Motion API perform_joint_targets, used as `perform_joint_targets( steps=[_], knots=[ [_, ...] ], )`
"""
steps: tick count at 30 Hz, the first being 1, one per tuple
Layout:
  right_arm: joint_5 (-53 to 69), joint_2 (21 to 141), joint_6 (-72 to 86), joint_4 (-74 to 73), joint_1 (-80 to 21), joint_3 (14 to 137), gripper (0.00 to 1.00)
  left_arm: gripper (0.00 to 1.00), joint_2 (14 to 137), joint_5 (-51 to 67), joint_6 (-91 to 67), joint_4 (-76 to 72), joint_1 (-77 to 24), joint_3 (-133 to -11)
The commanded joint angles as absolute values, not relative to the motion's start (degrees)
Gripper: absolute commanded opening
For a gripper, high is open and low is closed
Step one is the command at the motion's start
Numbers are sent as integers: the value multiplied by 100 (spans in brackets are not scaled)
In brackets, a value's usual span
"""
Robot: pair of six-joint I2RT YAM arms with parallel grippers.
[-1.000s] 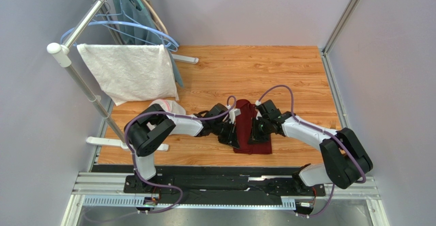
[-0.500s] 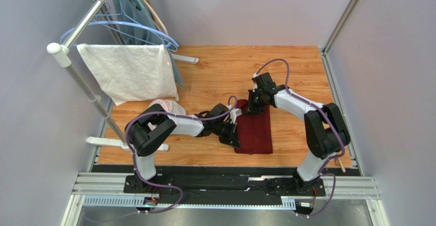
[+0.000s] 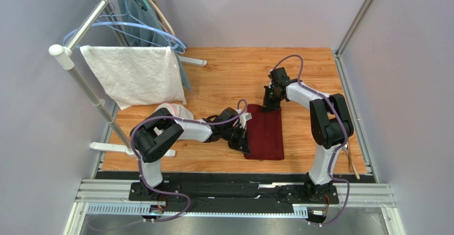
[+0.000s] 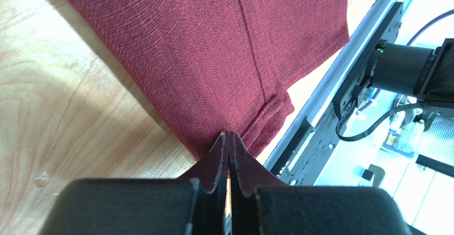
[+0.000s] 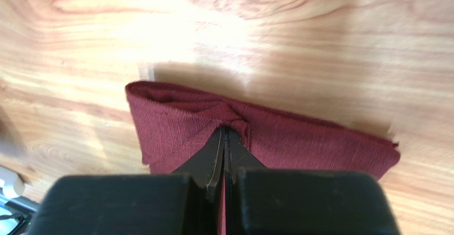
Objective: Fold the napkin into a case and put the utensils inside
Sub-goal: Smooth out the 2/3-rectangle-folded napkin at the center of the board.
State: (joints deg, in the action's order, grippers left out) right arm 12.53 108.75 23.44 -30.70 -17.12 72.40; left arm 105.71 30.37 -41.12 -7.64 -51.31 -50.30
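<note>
Napkin laid as folded maroon rectangle on wooden table, near middle, between both arms. Left edge, close to near corner, pinched by left gripper, jaws pressed together on cloth. Far edge pinched by right gripper, jaws closed on bunched fold. White towel hung on rack at far left, well apart from napkin.

We see a lab test cell, grey panel walls around our wooden table, aluminium mounting rail along its near edge
</note>
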Motion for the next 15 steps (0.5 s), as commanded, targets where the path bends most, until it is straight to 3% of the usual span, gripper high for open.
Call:
perform_joint_targets(
  steps=[1, 5, 9, 10, 13, 15],
  knots=[
    [1195, 11074, 2136, -3015, -1626, 7462, 0, 9, 10407, 2857, -3876, -581, -5150, -5290],
    [1239, 11162, 2127, -2909, -1573, 7400, 0, 24, 9951, 2357, -3429, 522, -5028, -5878],
    [1432, 11197, 2101, -2813, -1477, 7383, 0, 26, 9922, 1819, -3085, 1125, -4729, -6783],
    [1476, 11189, 2118, -2821, -1468, 7400, 0, 25, 9966, 1959, -3041, 1108, -4659, -6863],
    [1582, 11127, 2109, -2874, -1468, 7462, 0, 12, 10212, 2556, -3111, 854, -4570, -7005],
    [1643, 11048, 2127, -2918, -1459, 7497, 0, 10, 10248, 2890, -3295, 529, -4667, -6691]
  ],
)
